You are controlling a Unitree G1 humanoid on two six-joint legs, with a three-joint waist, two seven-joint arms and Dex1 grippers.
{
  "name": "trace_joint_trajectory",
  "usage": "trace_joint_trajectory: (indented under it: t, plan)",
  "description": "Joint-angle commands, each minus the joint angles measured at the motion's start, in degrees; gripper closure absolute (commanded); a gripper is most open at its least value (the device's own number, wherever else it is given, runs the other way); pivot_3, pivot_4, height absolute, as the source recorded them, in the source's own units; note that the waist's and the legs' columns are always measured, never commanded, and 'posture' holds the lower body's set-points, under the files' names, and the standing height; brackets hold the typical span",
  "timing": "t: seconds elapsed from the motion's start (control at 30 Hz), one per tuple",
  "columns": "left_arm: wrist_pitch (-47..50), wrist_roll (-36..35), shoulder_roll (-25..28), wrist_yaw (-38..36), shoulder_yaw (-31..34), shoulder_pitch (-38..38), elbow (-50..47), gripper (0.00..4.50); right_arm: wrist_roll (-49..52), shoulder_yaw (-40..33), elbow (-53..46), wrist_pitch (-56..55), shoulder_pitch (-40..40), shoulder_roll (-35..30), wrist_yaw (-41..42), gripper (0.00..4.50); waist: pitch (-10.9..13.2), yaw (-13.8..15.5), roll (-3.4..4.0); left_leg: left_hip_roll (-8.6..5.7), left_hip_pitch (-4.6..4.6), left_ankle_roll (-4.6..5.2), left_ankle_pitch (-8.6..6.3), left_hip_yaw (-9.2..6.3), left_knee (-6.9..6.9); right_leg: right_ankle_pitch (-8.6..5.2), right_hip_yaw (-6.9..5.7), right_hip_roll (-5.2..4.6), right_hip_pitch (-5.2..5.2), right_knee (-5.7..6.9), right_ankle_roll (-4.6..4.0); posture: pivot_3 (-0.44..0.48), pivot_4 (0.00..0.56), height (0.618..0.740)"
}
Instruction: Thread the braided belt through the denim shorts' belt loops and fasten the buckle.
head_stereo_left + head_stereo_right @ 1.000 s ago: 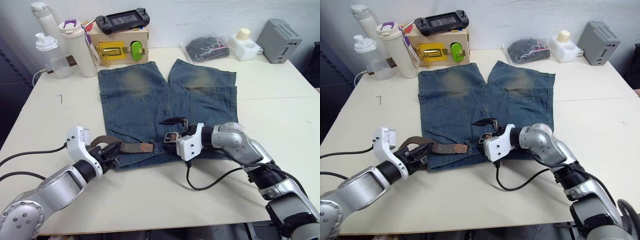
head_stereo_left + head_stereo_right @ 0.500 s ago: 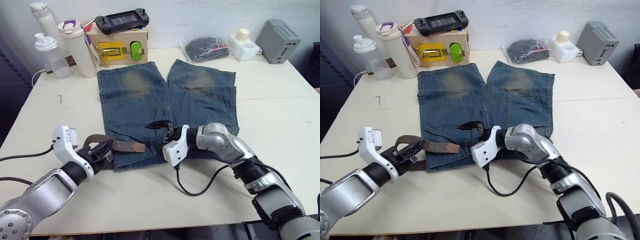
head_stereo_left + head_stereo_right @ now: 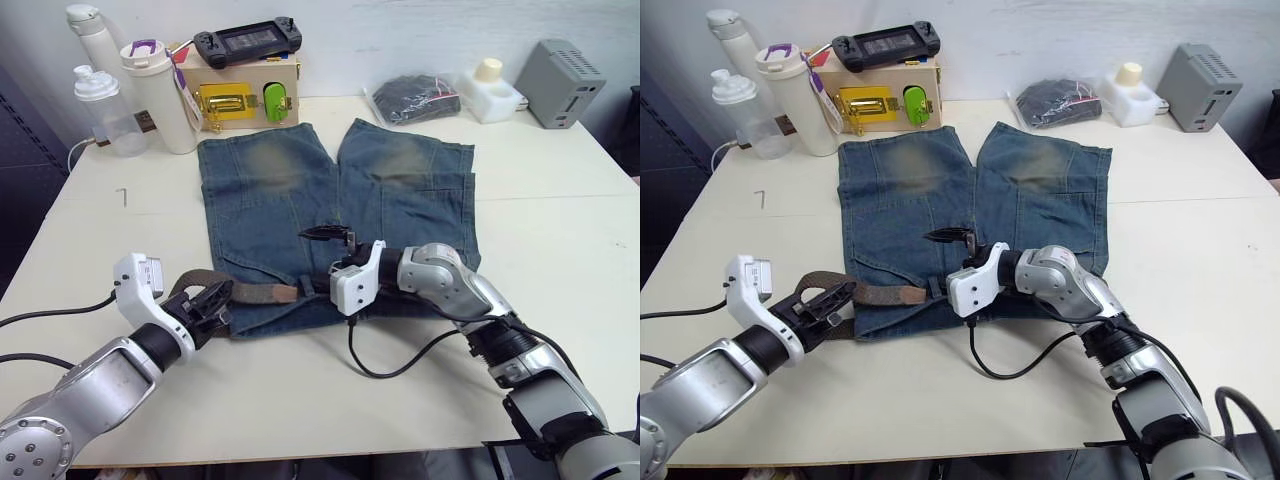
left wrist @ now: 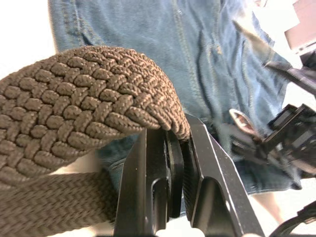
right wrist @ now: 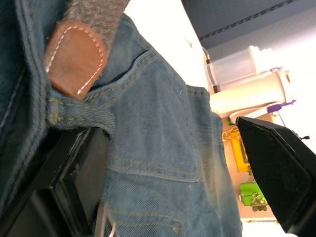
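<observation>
The denim shorts [image 3: 280, 190] lie flat on the table, waistband towards me. The braided belt [image 3: 245, 292] rests across the waistband's left part, its leather tip [image 3: 284, 292] pointing right. My left gripper [image 3: 213, 298] is shut on a bend of the belt [image 4: 98, 89] at the shorts' left edge. My right gripper [image 3: 312, 260] stands open just right of the tip. Its lower finger [image 5: 74, 182] lies under a belt loop [image 5: 81, 116], and the tip [image 5: 74, 57] sits just before that loop. A blurred silver metal piece [image 4: 241, 120], perhaps the buckle, shows by the right gripper.
At the back left stand two bottles [image 3: 100, 105], a white tumbler [image 3: 165, 95] and a wooden box [image 3: 240, 95] with a yellow latch and a game controller on top. A black bag [image 3: 415, 98], a white container [image 3: 490, 95] and a grey box [image 3: 565, 68] line the back right.
My right gripper swung left along the waistband to the belt tip, then eased slightly back right. My left gripper drew the belt a little left, then back right.
</observation>
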Motion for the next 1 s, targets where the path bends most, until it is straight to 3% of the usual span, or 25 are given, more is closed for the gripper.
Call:
trace_joint_trajectory:
  t: [0.03,0.2,0.43,0.63,1.0]
  plan:
    - [-1.4,0.0,-1.0,0.7,-1.3,-2.0,-0.6,4.5,2.4,-3.8,-2.1,0.5,0.5,-3.8,1.3,0.07,0.0,0.1,0.0,-0.01,-0.04,0.0,0.0,-0.01,0.04,0.0,0.01,0.0,0.0,0.01,0.0,0.0,0.15,0.645]
    - [-1.3,0.9,-1.9,0.8,-3.3,-3.2,0.2,4.5,8.9,-6.9,-6.1,3.7,2.1,-7.8,5.4,0.07,0.0,0.1,0.0,-0.01,-0.11,0.02,-0.02,-0.02,0.14,-0.01,-0.01,-0.01,-0.02,0.02,0.0,0.0,0.15,0.645]
    - [-0.8,2.2,-3.9,0.0,-6.0,-5.0,2.3,4.5,27.7,-11.9,-19.7,20.3,9.9,-15.4,18.8,0.07,0.0,0.4,0.08,0.0,-0.54,0.06,-0.04,-0.29,0.43,-0.07,-0.04,0.1,-0.08,-0.14,-0.09,0.0,0.15,0.645]
    - [0.5,3.1,-6.0,-1.0,-9.3,-8.1,3.9,4.5,39.7,-14.5,-29.8,37.6,14.4,-18.6,23.9,0.07,-0.1,0.3,0.17,0.17,-0.62,0.06,-0.04,-0.26,0.42,-0.12,-0.06,0.16,0.02,-0.59,-0.13,0.0,0.15,0.645]
    - [2.5,6.0,-6.6,-2.7,-10.2,-9.7,5.7,4.5,44.9,-17.9,-31.5,47.8,13.6,-19.0,26.4,0.07,-0.1,0.9,0.21,0.24,-0.62,0.06,-0.04,-0.18,0.38,-0.13,-0.05,0.18,0.09,-0.85,-0.13,0.0,0.15,0.645]
